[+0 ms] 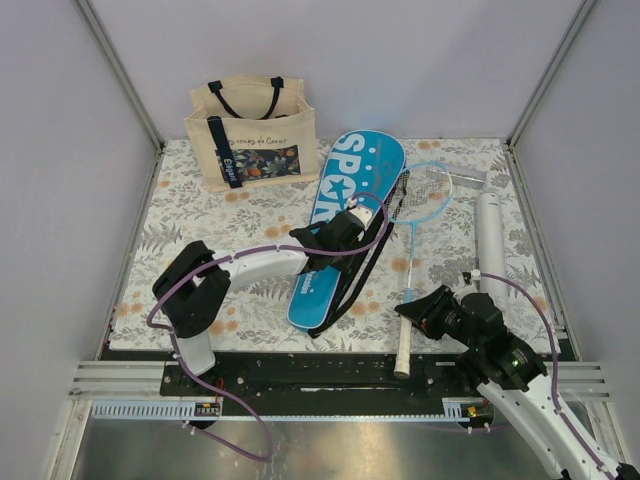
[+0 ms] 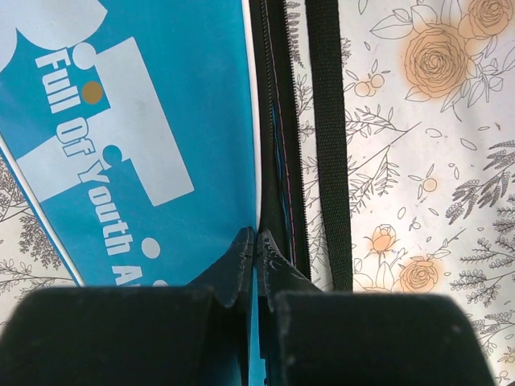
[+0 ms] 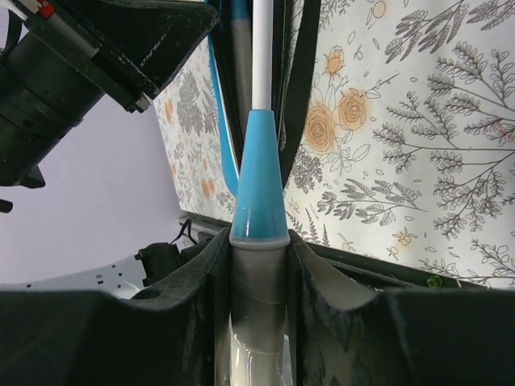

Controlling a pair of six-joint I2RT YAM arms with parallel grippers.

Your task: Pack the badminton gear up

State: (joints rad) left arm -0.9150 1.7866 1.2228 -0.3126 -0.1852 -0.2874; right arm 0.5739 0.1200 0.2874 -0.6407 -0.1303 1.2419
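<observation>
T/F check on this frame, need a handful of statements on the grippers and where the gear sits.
1. The right gripper is clamped on the racket at its handle. True.
2. The left gripper stands wide open above the tote. False: it is shut, at the zipper edge of the blue case.
3. The white tube is inside the tote. False: it lies on the table, right of the racket.
4. The tote stands upright at the far left of the table. True.
</observation>
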